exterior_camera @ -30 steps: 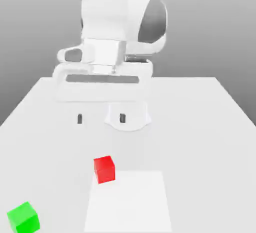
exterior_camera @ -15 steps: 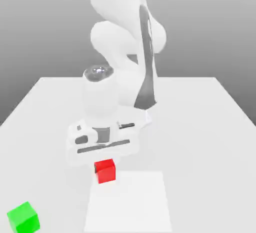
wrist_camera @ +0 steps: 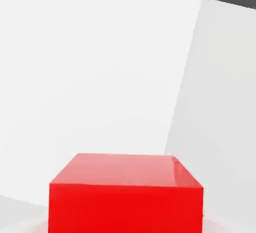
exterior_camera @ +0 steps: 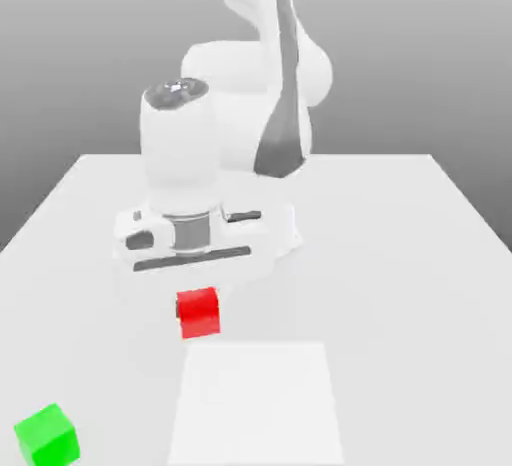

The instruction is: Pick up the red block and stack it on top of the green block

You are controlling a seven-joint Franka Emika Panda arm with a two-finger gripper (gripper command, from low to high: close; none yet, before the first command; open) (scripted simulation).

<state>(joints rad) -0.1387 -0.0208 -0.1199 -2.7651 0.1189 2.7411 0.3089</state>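
So the red block (exterior_camera: 198,312) was clamped in the end effector (exterior_camera: 198,299); the green block (exterior_camera: 46,435) was parked at the surface's (exterior_camera: 400,254) near-left corner.

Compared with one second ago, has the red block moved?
Yes. The red block now sits higher in the exterior view and slightly toward its left, farther from the green block, held under the gripper.

no readable text, no labels, no brand marks, no numbers, no signs on any surface in either view
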